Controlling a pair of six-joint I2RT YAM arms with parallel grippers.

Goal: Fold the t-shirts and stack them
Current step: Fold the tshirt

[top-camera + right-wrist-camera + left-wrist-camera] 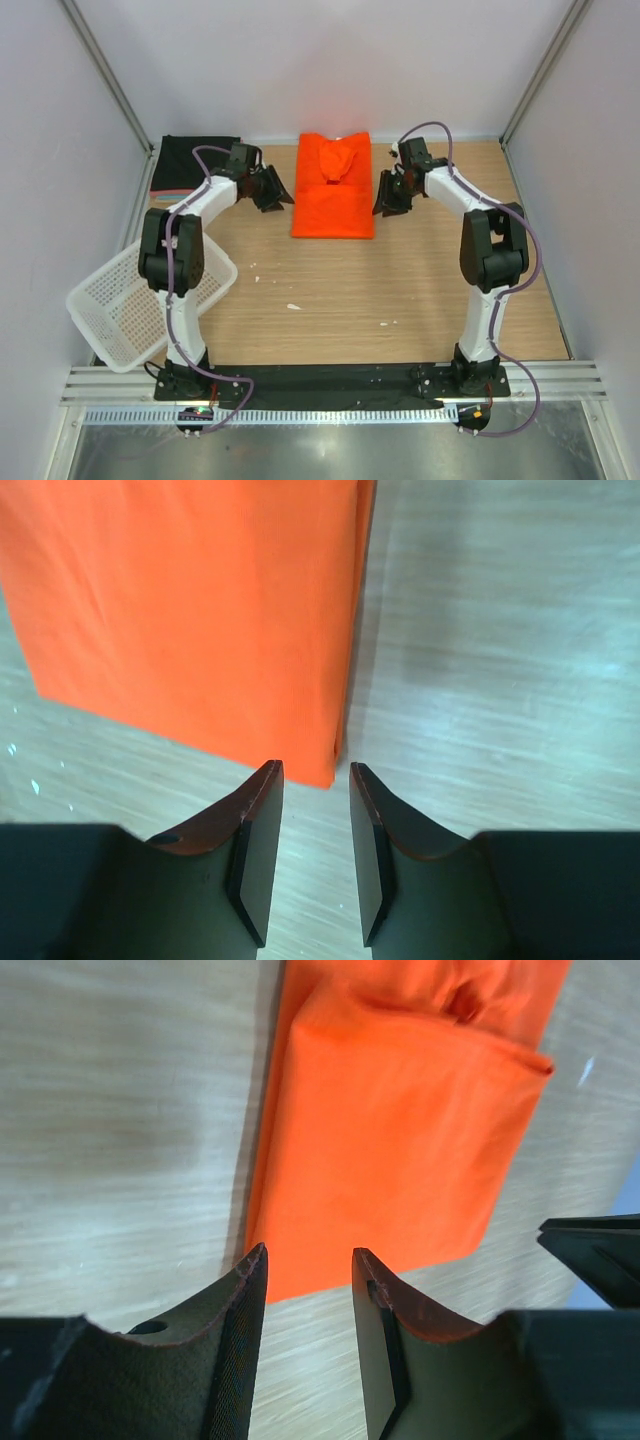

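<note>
Orange t-shirt [333, 200] mid-frame: looks soft, light, floppy. Left hand [272, 192], right hand [388, 197] flank it, both apart, empty. Reckon grab lower corners, thru all layers.

Folded t-shirt [333, 200] between left tool [273, 190] and right tool [389, 197]; basket [112, 318] near left.

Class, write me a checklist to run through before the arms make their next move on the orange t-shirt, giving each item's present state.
1. Left gripper empty, jaws apart: ok.
2. Right gripper empty, jaws apart: ok.
3. One gripper beside each long edge of the orange t-shirt: ok.
4. Shirt's near part lying flat on the table: ok.
5. Shirt's far end smooth: not ok, cloth is bunched there.
6. Black folded t-shirt at the far left level enough to stack on: cannot tell.
</note>
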